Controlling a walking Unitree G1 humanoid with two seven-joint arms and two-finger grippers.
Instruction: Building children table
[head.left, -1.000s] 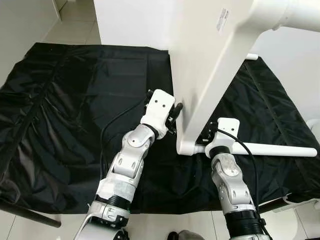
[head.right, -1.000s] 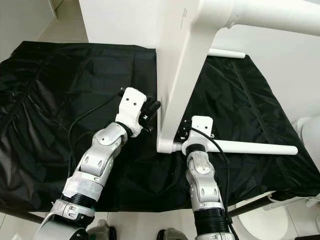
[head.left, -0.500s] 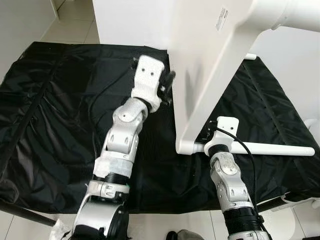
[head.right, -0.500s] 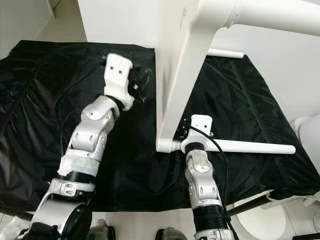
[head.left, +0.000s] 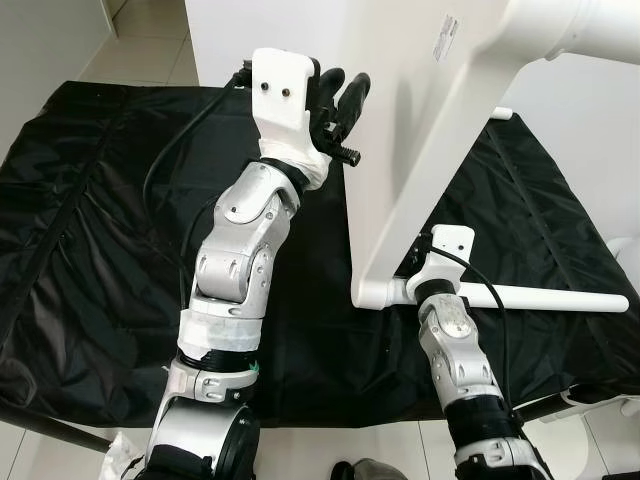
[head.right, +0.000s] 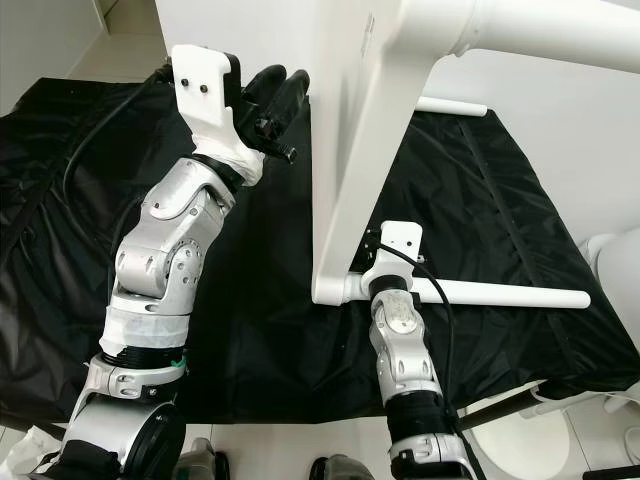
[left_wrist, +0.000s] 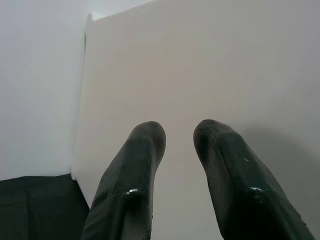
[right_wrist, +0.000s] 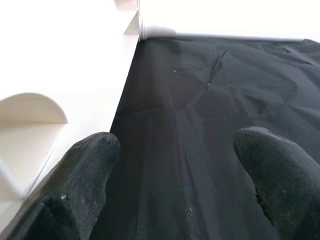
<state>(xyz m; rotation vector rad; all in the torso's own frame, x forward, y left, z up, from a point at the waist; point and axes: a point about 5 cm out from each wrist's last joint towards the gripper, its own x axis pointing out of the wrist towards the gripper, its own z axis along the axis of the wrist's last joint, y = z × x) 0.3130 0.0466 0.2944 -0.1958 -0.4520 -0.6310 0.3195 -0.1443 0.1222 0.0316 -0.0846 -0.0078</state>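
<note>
The white children's table (head.left: 420, 120) stands on its edge on a black cloth (head.left: 120, 200), its flat top upright. One round leg (head.left: 560, 298) lies low over the cloth and another (head.left: 590, 25) juts out at the top. My left gripper (head.left: 345, 80) is raised beside the upper part of the flat face. In the left wrist view its fingers (left_wrist: 135, 170) point at that face with a narrow gap and nothing between them. My right gripper (head.left: 412, 268) sits at the bottom corner where the low leg joins the frame. It is open (right_wrist: 185, 150), with the white frame beside one finger (right_wrist: 85, 170).
The black cloth covers the whole work area and drops off at its near edge. A white wall panel (head.left: 260, 40) stands behind the table. A rounded white object (head.right: 620, 260) sits at the far right. Pale floor tiles (head.left: 150, 40) lie beyond the cloth.
My left arm has lifted from the tabletop's lower part up to near its top, staying beside the flat face. The right gripper and the table have stayed put.
</note>
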